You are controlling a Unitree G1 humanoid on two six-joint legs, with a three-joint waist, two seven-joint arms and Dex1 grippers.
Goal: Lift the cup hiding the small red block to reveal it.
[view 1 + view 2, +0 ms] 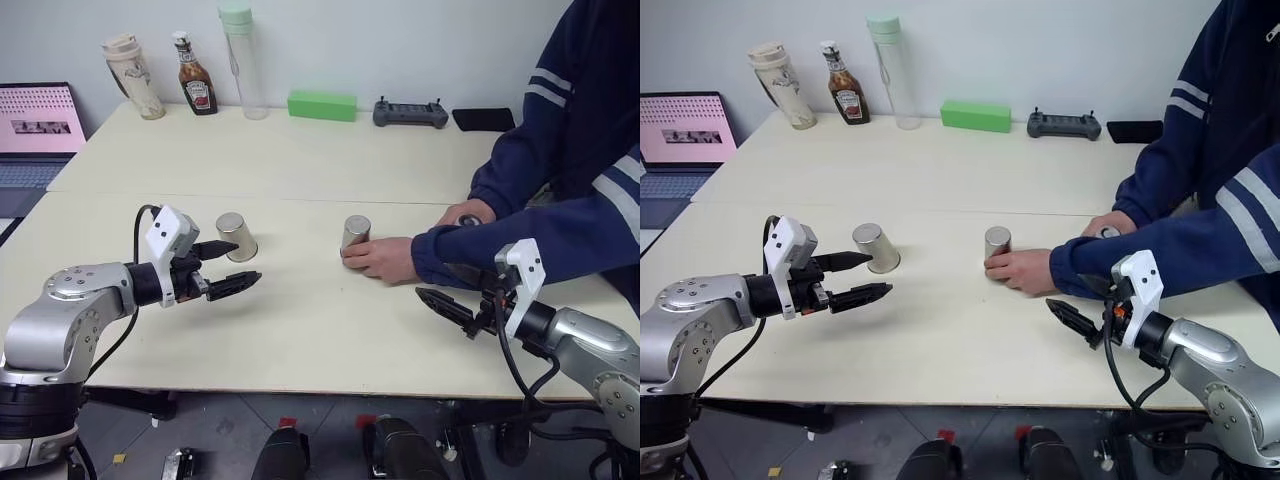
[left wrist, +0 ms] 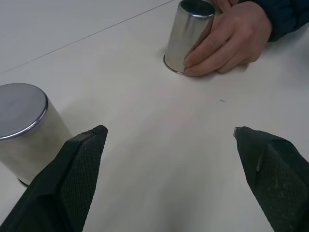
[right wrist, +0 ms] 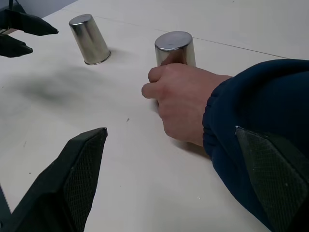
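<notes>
Three shiny metal cups stand upside down on the cream table (image 1: 300, 330). The left cup (image 1: 236, 236) stands free, just beyond my left gripper (image 1: 248, 262), which hovers open and level with its upper finger close to the cup's side. A person's hand (image 1: 385, 258) grips the middle cup (image 1: 355, 234). My right gripper (image 1: 431, 279) stands open near the table's front right, just in front of the person's dark blue sleeve (image 1: 520, 245), and points toward that hand. The small red block is hidden.
The person's other hand (image 1: 465, 213) holds the third cup at the right. Along the far edge stand a tumbler (image 1: 132, 77), a ketchup bottle (image 1: 194, 75), a tall clear bottle (image 1: 241, 60), a green box (image 1: 322, 105), a controller (image 1: 410, 113) and a phone (image 1: 483, 119). A laptop (image 1: 35, 130) sits far left.
</notes>
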